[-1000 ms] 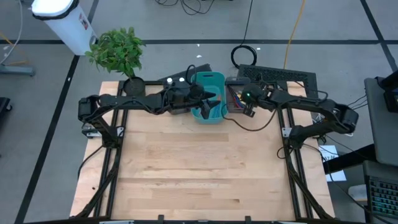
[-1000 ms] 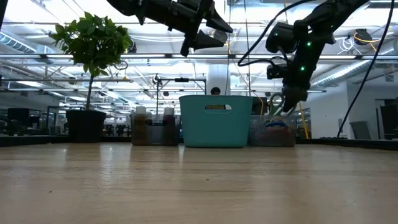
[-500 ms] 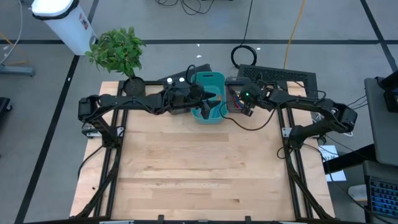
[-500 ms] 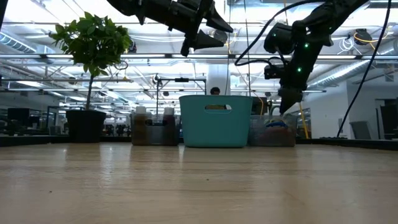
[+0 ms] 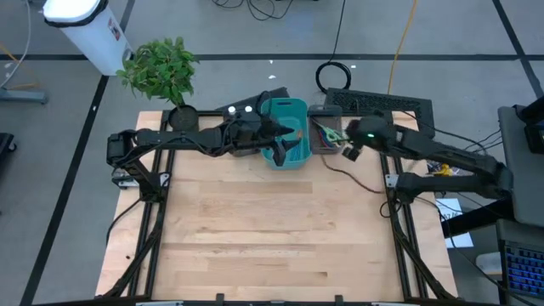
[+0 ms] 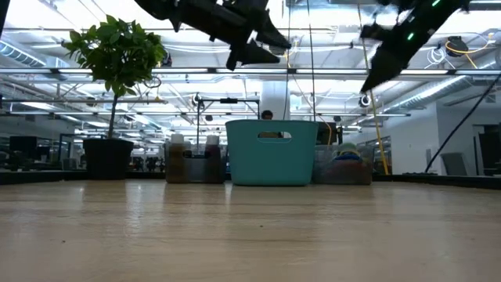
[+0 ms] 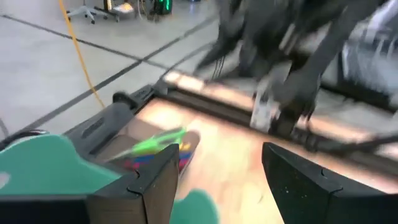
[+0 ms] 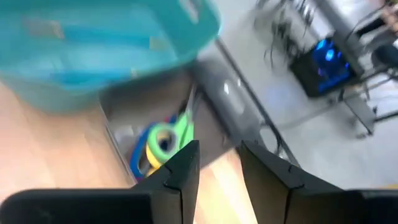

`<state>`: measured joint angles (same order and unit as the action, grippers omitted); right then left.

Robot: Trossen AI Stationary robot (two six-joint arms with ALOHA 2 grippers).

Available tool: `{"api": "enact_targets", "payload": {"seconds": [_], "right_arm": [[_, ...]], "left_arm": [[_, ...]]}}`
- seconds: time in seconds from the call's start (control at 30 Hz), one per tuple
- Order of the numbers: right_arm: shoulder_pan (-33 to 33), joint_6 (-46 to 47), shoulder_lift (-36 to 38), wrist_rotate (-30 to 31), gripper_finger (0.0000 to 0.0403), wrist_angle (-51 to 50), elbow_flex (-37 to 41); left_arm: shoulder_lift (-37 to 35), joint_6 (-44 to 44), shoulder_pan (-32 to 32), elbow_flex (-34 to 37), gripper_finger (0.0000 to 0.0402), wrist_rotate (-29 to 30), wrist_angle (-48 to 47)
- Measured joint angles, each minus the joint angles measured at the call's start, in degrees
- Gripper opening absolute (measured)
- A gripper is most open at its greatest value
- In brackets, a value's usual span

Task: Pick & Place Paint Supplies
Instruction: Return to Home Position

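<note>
Right gripper (image 8: 217, 154), narrowly parted and empty, at the right dark bin (image 8: 122, 117) holding scissors (image 8: 163, 140); left gripper (image 7: 221, 165) wide over teal bin (image 6: 271, 153)

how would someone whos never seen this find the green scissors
Find the teal bin at the middle of the table's far edge. The dark bin beside it, on the right arm's side, holds scissors. The green scissors lie on top; the rest are yellow, blue, red.
</note>
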<state>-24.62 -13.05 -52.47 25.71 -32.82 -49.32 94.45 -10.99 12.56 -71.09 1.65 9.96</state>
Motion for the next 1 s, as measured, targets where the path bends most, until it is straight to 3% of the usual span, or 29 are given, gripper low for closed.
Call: {"api": "enact_targets", "payload": {"seconds": [0.2, 0.37, 0.5, 0.6, 0.87, 1.0], "right_arm": [[2.93, 13.55, 14.88, -0.38, 0.0109, -0.85, 0.0], [4.54, 20.86, 24.31, -2.42, 0.011, -2.11, 3.31], [5.27, 21.35, 29.52, -9.92, 0.0111, 1.29, 8.74], [5.24, 22.12, 32.0, -13.51, 0.011, 4.82, 12.54], [5.24, 21.37, 35.11, -13.71, 0.0111, 7.53, 15.32], [5.22, 21.39, 36.57, -13.68, 0.0107, 7.95, 15.49]], "left_arm": [[-1.6, 0.55, -0.41, 0.04, 0.0237, -0.26, -9.31], [-5.36, 6.87, -4.08, 2.32, 0.0237, 1.78, -12.04], [-8.7, 7.51, -6.93, 12.82, 0.0237, 6.08, -5.09], [-15.82, 6.3, -8.26, 21.12, 0.0237, 7.24, 0.17], [-37.57, 9.53, -13.73, 39.54, 0.0237, 8.08, 5.57], [-46.9, 9.31, -15.85, 46.65, 0.0237, 11.88, 5.64]]}}
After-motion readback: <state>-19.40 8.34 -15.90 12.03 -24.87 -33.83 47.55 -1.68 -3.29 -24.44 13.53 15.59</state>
